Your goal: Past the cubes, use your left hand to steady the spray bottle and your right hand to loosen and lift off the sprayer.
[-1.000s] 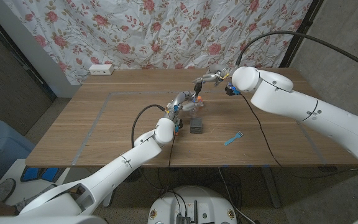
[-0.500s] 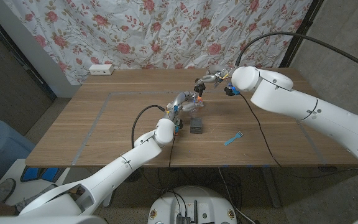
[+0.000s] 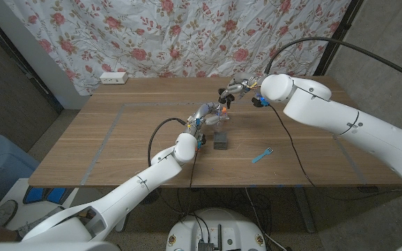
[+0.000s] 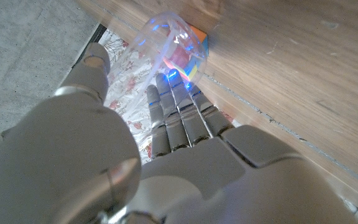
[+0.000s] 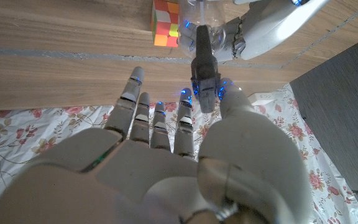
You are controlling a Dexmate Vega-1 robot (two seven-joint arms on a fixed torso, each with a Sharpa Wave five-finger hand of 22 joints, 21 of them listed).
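Floral curtain backed the wooden table. Head view: the spray bottle stood upright between the cubes, the left hand gripping its body and the right hand at its top. Left wrist view: fingers wrapped the clear bottle. Right wrist view: fingers spread, with the thumb beside the sprayer; whether it was gripped could not be told.

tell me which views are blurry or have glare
Head view: sharp and evenly lit, with soft shadows. Left wrist view: the left hand is soft and close; the clear spray bottle shows blue and white glare. Right wrist view: the right hand is blurred, while the sprayer is sharper.
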